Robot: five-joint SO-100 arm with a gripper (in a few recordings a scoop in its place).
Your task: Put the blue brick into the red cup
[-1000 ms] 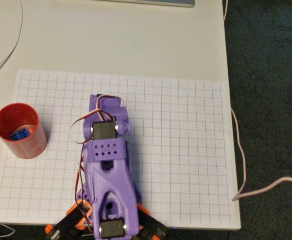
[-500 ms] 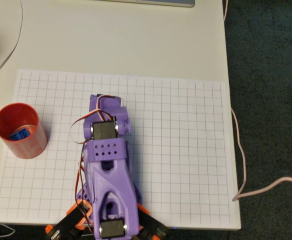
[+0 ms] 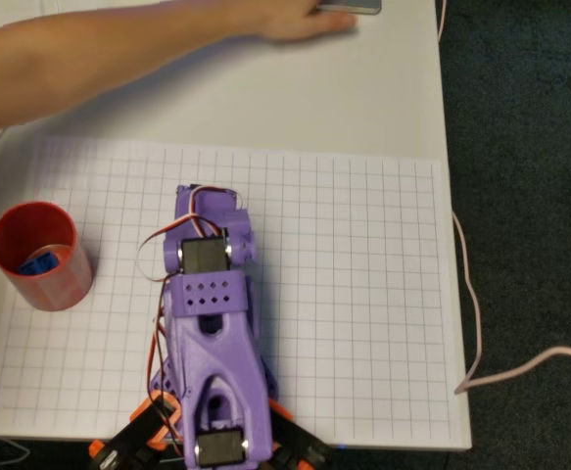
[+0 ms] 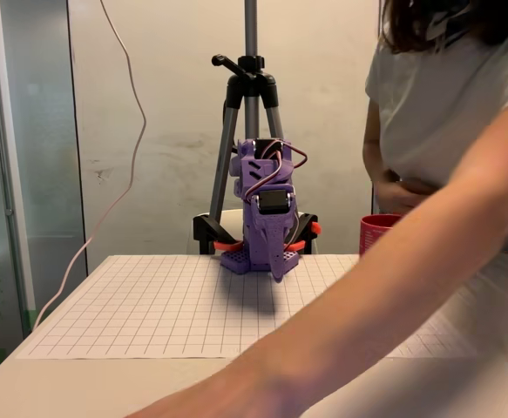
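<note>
**A:** Where's the blue brick (image 3: 38, 262) on your feed?

**B:** From overhead I see it lying inside the red cup (image 3: 40, 256), down on the bottom toward the cup's 6 o'clock side; the cup stands at the grid mat's (image 3: 363, 294) 9 o'clock edge, well apart from my arm. In the fixed view only the cup's upper part (image 4: 378, 232) shows, at about 3 o'clock of the arm, with a person's forearm crossing in front of it

**A:** And the pincer?

**B:** The purple arm (image 3: 212, 333) is folded back over its base at the mat's 6 o'clock edge; in the fixed view the gripper (image 4: 278, 261) points down at the mat, fingers drawn together with no gap I can make out, nothing between them; I read it as closed and empty

**A:** Who's in the way?

**B:** A person's arm (image 3: 118, 44) stretches across the bare table (image 3: 265, 98) from 10 o'clock toward 12; the hand (image 3: 300, 18) rests on a grey device (image 3: 358, 6) at the table's far edge; the tripod (image 4: 250, 96) stands behind my arm
</note>
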